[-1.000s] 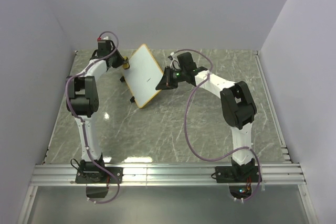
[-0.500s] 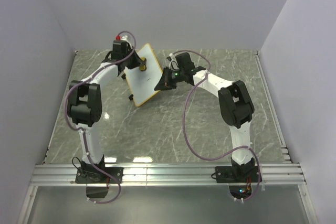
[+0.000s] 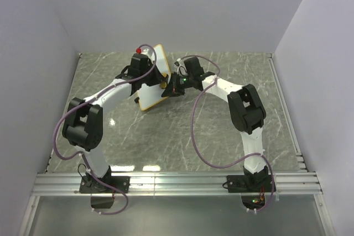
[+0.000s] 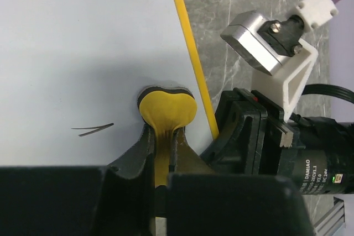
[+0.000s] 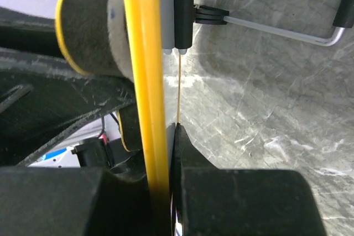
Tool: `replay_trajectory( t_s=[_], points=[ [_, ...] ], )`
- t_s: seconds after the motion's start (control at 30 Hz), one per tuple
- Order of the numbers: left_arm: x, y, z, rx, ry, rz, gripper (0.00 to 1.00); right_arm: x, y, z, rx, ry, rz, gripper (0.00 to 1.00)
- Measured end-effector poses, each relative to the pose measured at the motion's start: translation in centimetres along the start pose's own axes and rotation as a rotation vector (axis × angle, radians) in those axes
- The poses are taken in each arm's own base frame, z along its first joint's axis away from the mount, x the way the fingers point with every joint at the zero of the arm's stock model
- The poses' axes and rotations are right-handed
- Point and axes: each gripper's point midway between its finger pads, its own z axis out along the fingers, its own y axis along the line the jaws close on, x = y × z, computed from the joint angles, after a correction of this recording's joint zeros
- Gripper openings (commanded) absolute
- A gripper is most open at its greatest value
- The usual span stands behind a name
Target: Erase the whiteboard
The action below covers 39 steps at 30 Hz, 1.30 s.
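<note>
The grey marbled tabletop (image 3: 166, 131) carries both arms, which meet at its far middle over the small white rectangular whiteboard with a thin yellow rim (image 4: 83, 37). The whiteboard stands tilted up there. From above I cannot tell whether its lower corner rests on the tabletop.

The right gripper (image 5: 160, 147) is clamped on the whiteboard's right rim, 1 finger on each face, steadying it. The left gripper (image 4: 163, 136) is closed on the stem of the small yellow bow-shaped eraser (image 4: 166, 109). The eraser's pad sits against the white face just beside the yellow rim, close to the right gripper.

By my reading this is the wiping step, mid-stroke at the right margin. 2 thin dark strokes (image 4: 93, 130), meeting in a narrow V, show on the white face, apart from the eraser toward the board's middle. The next move seems to call for dragging the pad back across the face to those marks. It needs enough pressure to lift the ink, and the right gripper must hold firm so the board does not swing or slip.

Much is hidden.
- In the top view the left wrist covers most of the white face.
- The left wrist view cuts off the board's left and lower parts, so other marks may lie unseen.
- The right wrist view shows the board only edge-on, with the bent silver wire stand (image 5: 276, 26) behind it.
- How flat the pad lies cannot be judged.
</note>
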Motion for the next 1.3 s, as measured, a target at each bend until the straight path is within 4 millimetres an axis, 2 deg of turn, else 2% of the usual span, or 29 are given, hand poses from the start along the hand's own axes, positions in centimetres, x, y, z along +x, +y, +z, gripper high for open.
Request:
replay_trajectory(
  t_s=[0.17, 0.3, 0.47, 0.57, 0.8, 0.93, 1.2, 1.3],
  points=[
    [-0.9, 1.7, 0.7, -0.04, 0.008, -0.035, 0.0, 0.1, -0.2, 0.1, -0.005, -0.016, -0.002, 0.0],
    [-2.2, 5.1, 1.5, -0.098, -0.003, -0.078, 0.0, 0.2, -0.3, 0.0, -0.006, -0.028, -0.008, 0.0],
    [-4.7, 9.8, 3.2, -0.186, -0.019, -0.117, 0.0, 0.3, -0.2, -0.1, 0.001, -0.046, -0.012, 0.0],
    [-5.0, 10.7, 3.4, -0.204, -0.023, -0.116, 0.0, 0.3, -0.2, -0.1, 0.01, -0.055, -0.012, 0.0],
    [-4.9, 10.5, 2.9, -0.206, -0.044, -0.105, 0.0, 0.5, -0.1, -0.1, 0.018, -0.053, -0.016, 0.0],
    [-3.8, 10.0, 2.2, -0.225, -0.05, -0.101, 0.0, 0.6, -0.1, -0.1, 0.018, -0.048, -0.017, 0.0],
    [-1.8, 4.7, 1.3, -0.181, -0.058, -0.096, 0.0, 0.6, -0.1, -0.2, 0.019, -0.047, -0.015, 0.0],
    [-1.9, 4.0, 1.2, -0.18, -0.055, -0.098, 0.0, 0.6, -0.1, -0.2, 0.019, -0.047, -0.015, 0.0]
  ],
)
